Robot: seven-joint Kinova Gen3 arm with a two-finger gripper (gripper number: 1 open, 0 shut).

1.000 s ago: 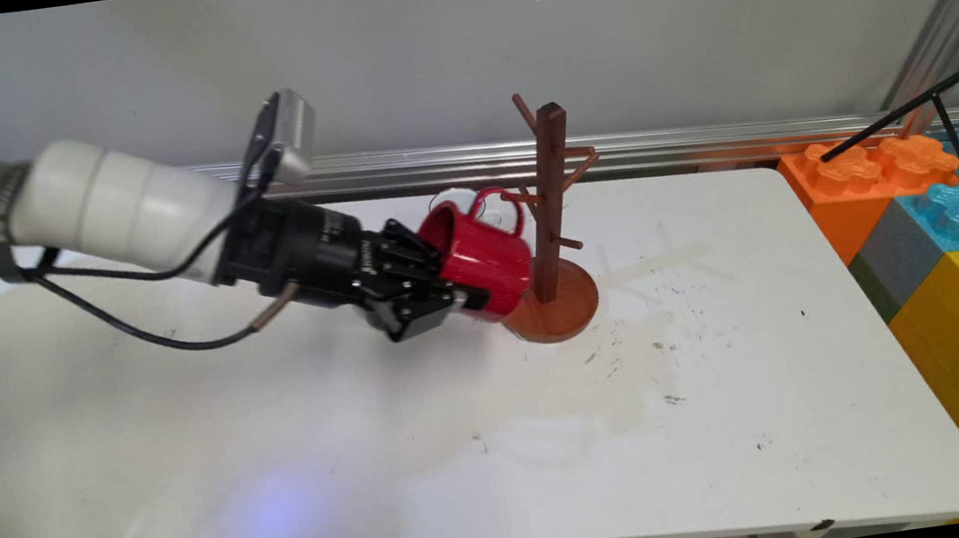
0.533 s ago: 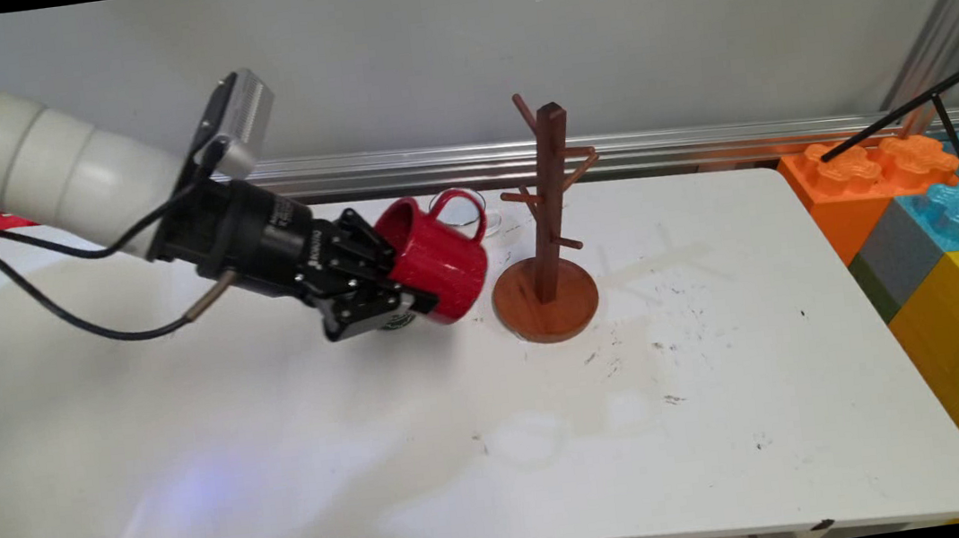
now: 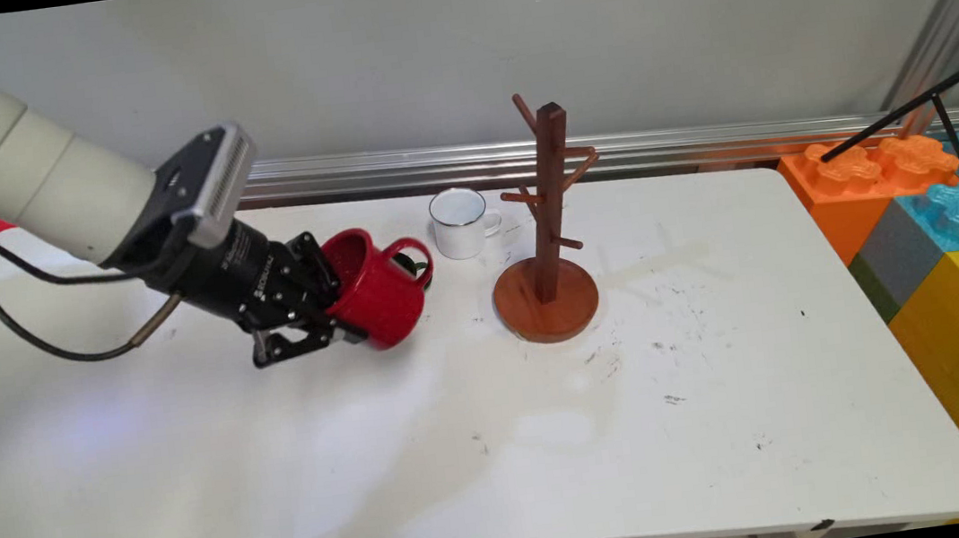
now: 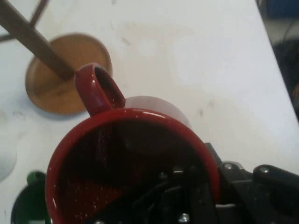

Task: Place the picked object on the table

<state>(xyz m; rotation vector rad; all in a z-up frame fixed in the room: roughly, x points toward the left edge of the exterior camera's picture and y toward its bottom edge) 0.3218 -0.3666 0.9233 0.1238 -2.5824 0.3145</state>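
The gripper [image 3: 305, 325] is clamped on the rim of a red mug [image 3: 378, 288], one finger inside it, holding it tilted well above the white table [image 3: 464, 451] at left of centre. None of the pegs carries a mug. Further right stands a white cup [image 3: 458, 223], then the wooden mug tree [image 3: 546, 234], apart from both.

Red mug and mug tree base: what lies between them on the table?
In the main view, only bare, scuffed table lies between the red mug and the mug tree base; the white mug stands farther back.
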